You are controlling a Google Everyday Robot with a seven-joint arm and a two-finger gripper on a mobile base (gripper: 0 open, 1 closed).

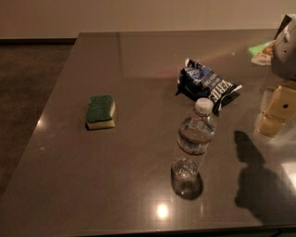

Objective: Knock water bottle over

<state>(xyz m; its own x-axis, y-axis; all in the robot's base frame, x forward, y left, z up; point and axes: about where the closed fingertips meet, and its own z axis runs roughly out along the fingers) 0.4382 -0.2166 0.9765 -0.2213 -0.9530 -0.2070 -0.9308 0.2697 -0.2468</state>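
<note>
Grey glossy table, pale wall, dark brown floor, dim light.

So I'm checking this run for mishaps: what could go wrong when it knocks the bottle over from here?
The gripper sits at the right edge of the view, apart from the upright water bottle; a low push might slide it rather than tip it. The snack bag lies just behind the bottle, so a sweep could catch it too. Once down, the round bottle may roll toward the near edge of the table.
</note>
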